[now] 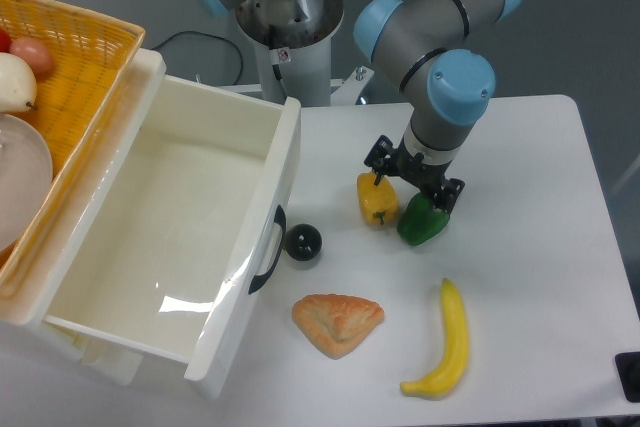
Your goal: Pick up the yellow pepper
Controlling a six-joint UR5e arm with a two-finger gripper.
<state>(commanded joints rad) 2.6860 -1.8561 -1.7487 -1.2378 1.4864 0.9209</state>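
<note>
The yellow pepper [377,201] is small, glossy and yellow-orange, and sits on the white table near its middle. A green pepper [422,222] sits right beside it on the right, touching or almost touching it. My gripper [410,187] hangs low just above the two peppers. It looks open, with one finger [379,167] over the top of the yellow pepper and the other over the green pepper. It holds nothing. The gripper hides the tops of both peppers.
A large open white drawer [283,162] stands at the left, with a black ball [303,243] by its handle. A croissant [338,322] and a yellow banana [445,342] lie in front. A wicker basket [85,57] with fruit stands at the far left.
</note>
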